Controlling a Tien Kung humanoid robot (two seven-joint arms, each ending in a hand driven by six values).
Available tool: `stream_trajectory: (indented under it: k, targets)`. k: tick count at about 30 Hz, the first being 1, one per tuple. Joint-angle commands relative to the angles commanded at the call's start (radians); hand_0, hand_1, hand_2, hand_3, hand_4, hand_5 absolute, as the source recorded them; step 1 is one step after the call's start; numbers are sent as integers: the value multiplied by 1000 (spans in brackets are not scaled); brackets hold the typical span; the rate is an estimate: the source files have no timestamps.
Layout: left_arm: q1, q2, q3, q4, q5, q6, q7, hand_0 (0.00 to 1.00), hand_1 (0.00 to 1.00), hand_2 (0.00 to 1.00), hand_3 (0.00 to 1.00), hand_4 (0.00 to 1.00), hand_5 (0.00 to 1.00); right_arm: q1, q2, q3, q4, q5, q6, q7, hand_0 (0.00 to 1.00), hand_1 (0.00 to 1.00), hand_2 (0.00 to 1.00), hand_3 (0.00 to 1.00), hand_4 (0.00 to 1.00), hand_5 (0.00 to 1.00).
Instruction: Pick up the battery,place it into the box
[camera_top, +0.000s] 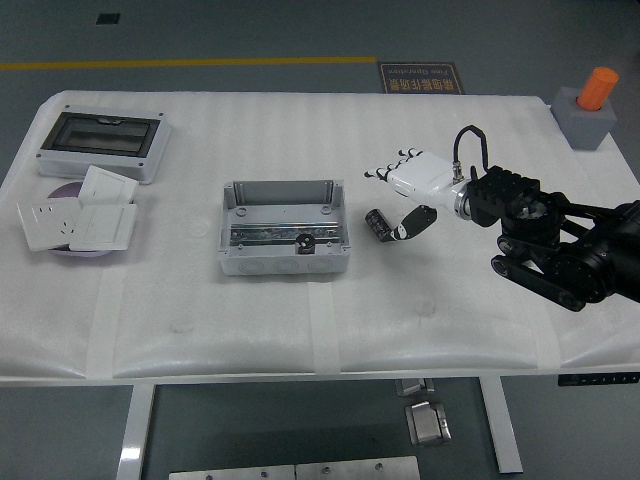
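**Battery on the bench, just outside the box**

The battery (377, 222), a small dark cylinder, lay on the white bench (300, 310) just to the right of the grey open-topped box (284, 226), close to its right wall but not inside it. The right hand (405, 190) hovered directly beside it, white palm angled down, the four fingers (385, 168) fanned out above and behind the cylinder and the dark thumb reaching down next to it. Whether the thumb touched the battery could not be told; the hand looked spread and not closed on anything. The left arm was not in view.

Judging from this layout, the pick had not yet been made. The main risk was the round battery rolling: a thumb nudging it from the side without the fingers closing opposite could push it against the box wall or away across the padded bench cover. A shallow pinch on the smooth cylinder could also let it slip during the lift. The box was already crowded inside by a metal rail (285, 234) and a small dark fitting, so a careless release could leave the battery perched on the rim or bouncing out.
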Motion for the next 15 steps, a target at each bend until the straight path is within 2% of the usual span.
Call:
stream_trajectory:
  k: [15]
  targets:
    - [-13, 6, 24, 0, -16, -2, -8, 609, 648, 437, 496, 435, 480, -14, 39, 64, -44, -73, 87, 37, 930, 739, 824, 879, 758, 329]
